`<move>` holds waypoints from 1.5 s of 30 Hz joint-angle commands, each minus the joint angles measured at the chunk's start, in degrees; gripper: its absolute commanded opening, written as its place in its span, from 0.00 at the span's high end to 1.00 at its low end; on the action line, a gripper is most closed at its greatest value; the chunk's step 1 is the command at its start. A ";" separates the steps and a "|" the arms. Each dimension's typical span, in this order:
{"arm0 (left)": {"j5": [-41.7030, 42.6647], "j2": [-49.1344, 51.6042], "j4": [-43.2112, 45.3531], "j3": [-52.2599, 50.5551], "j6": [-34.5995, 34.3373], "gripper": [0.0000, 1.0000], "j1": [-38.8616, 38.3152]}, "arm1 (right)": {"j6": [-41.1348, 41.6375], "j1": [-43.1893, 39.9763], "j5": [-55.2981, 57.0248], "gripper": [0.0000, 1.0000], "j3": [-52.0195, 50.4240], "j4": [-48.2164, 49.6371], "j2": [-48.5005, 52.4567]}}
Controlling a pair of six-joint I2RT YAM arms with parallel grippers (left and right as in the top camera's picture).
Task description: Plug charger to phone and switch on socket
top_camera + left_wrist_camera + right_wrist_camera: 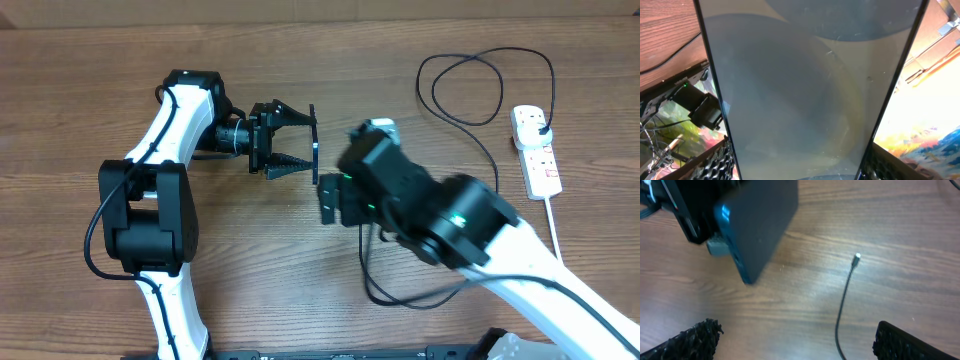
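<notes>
Black charger (842,305); white socket (537,150), red-orange marks; brown woodgrain table (80,100); dark phone (762,225).

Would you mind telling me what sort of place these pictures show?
Probably a robotics lab bench: a white-and-black left robot arm and a matching right robot arm work over a brown wood-grain table, with a white power strip and a thin black charging cable lying on it.
</notes>
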 commanded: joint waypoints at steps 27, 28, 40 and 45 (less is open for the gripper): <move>3.02 0.39 -0.26 1.44 -2.19 0.27 0.68 | 7.30 5.18 20.26 0.36 7.87 9.70 16.55; 3.02 0.39 -0.24 1.44 -2.19 0.27 0.68 | 7.23 5.18 20.83 0.38 7.87 10.01 16.55; 2.38 0.39 -0.24 1.44 -1.73 0.27 0.66 | 7.15 5.18 22.12 0.57 7.87 10.69 16.55; 2.36 0.39 -0.24 1.44 -1.42 0.27 0.61 | 7.15 5.18 22.10 0.64 7.85 10.29 16.57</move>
